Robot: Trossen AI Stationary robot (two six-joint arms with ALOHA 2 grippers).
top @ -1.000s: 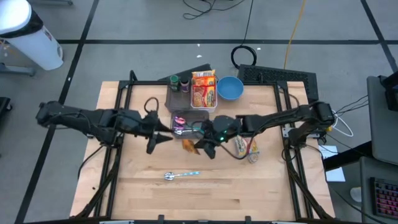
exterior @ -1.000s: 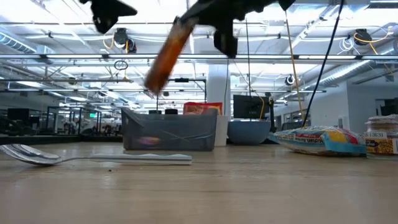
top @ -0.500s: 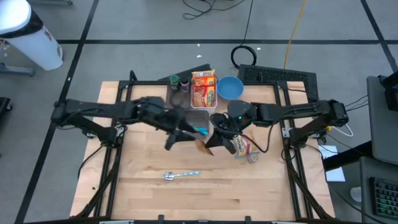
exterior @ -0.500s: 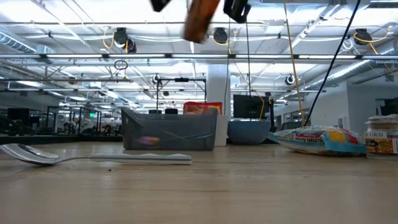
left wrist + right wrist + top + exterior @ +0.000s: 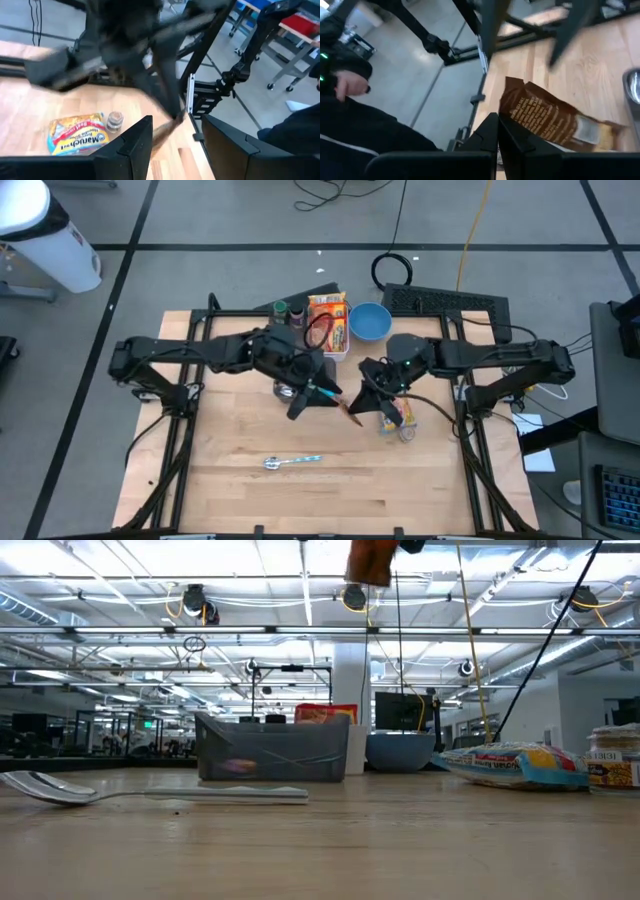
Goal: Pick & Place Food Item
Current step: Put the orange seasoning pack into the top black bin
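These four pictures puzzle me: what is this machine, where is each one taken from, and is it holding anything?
It is a robot with two dark jointed arms at a light wooden table. One picture looks straight down, one looks level across the tabletop, and two come from cameras on the arms' wrists. The right gripper is shut on a brown printed snack packet, lifted above the table. The left gripper is open and empty, close beside it. On the table lie a silver metal spoon, a yellow-and-red noodle packet, a grey plastic bin and a blue round bowl.
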